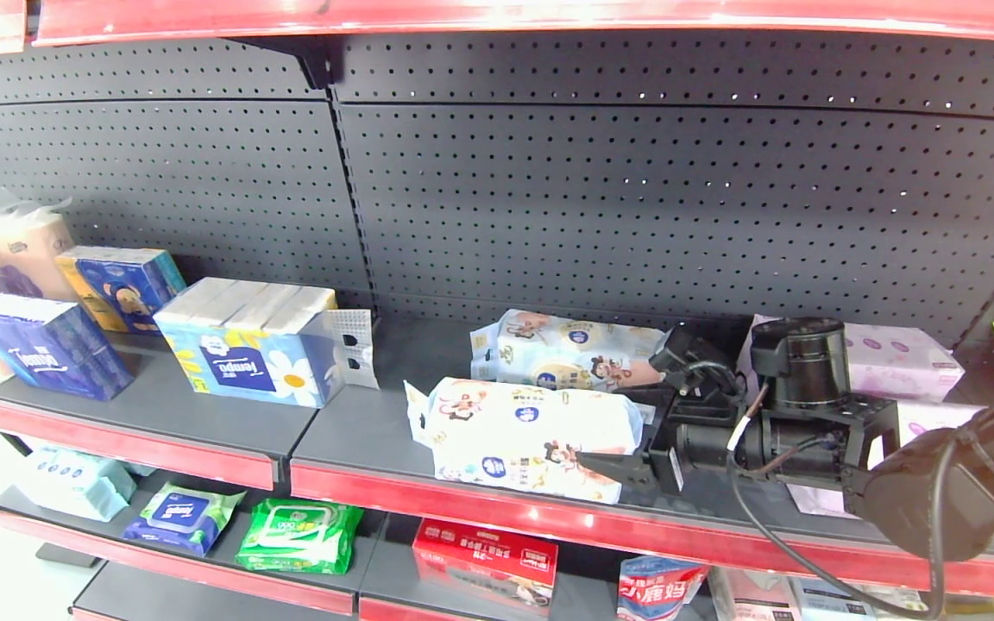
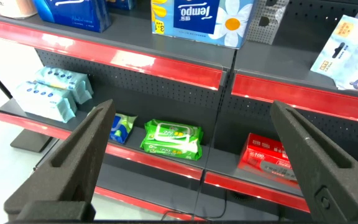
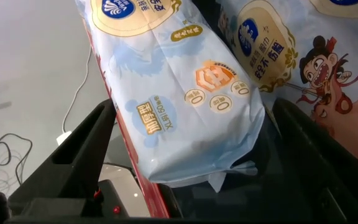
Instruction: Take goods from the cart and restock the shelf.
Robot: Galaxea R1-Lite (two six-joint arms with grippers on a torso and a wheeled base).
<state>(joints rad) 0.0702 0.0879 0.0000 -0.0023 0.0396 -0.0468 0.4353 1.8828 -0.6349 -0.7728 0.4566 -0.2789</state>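
**Right end effector straddling a wipes pack on the shelf**

A dark metal shelf [image 1: 359, 405] with a red front lip and a perforated back panel holds paper goods. A white wipes pack [image 1: 523, 435] printed with cartoon figures lies flat near the front lip, about mid-shelf. The right end effector [image 3: 192, 109] is level with it and released, with its two black fingers [image 3: 79, 155] spread apart on either side of the pack's near end. Whether the fingers touch the wrapper cannot be told.

A second wipes pack [image 1: 570, 349] of the same print lies just behind the first, nearer the back panel. A pink pack [image 1: 894, 358] sits to the right, behind the arm. A blue tissue multipack [image 1: 247, 354] stands well to the left.

The left end effector [image 2: 191, 109] is also released, fingers wide apart and grasping nothing, and it faces the lower shelves. A green pack [image 2: 171, 138] and a red box [image 2: 269, 155] lie there.
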